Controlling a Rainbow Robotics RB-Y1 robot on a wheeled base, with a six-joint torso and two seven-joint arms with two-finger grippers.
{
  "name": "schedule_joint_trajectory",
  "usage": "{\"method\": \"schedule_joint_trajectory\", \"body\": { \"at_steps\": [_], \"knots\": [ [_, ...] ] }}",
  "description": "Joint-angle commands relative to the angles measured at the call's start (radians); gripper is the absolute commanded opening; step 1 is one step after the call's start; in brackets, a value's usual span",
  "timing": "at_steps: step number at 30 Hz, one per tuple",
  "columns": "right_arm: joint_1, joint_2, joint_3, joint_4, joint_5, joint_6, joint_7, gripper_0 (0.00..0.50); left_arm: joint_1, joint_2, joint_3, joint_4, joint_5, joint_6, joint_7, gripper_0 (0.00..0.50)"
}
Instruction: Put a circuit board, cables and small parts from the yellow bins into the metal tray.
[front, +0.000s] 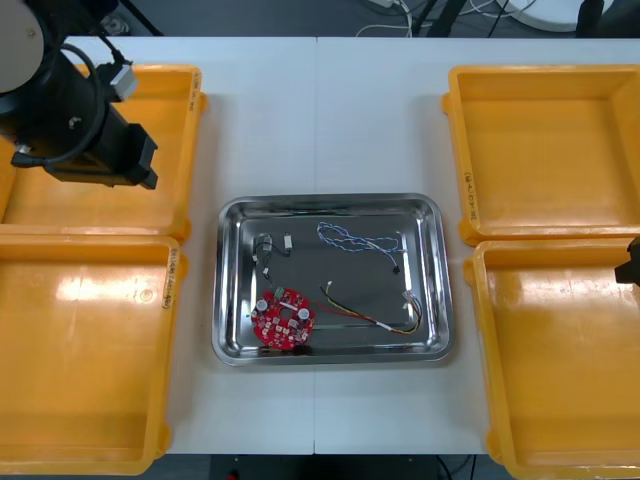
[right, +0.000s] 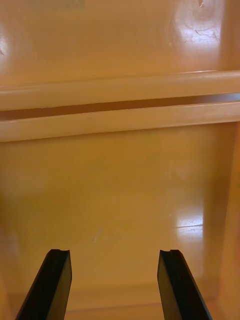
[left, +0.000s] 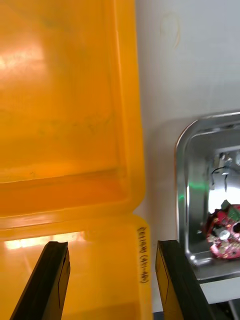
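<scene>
Over the left yellow bins (front: 90, 350) the left gripper (left: 112, 247) hangs with its fingers spread wide, empty. In the middle, the metal tray (front: 228, 300) holds the red circuit board (front: 283, 320), a blue and white cable (front: 355, 240) and a red and yellow cable (front: 370, 318). Above the right yellow bins (front: 560, 380) the right gripper (right: 114, 255) gapes, holding nothing.

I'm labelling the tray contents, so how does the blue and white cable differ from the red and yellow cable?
The blue and white cable is twisted and wavy; the red and yellow cable runs smoother, bending at one end. The blue and white cable lies in the far half of the metal tray, the red and yellow cable in its near half beside the circuit board. Both lie loose inside it.
</scene>
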Motion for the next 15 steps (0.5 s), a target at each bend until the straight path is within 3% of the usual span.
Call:
{"method": "schedule_joint_trajectory", "body": {
  "at_steps": [1,15],
  "knots": [
    [0.010,-0.048,-0.036,-0.007,-0.005,0.006,0.022,0.500,0.090,0.065,0.088,-0.070,0.016,0.007,-0.034,0.500],
    [0.010,-0.048,-0.036,-0.007,-0.005,0.006,0.022,0.500,0.338,0.121,0.299,-0.122,0.019,0.006,-0.186,0.500]
  ]
}}
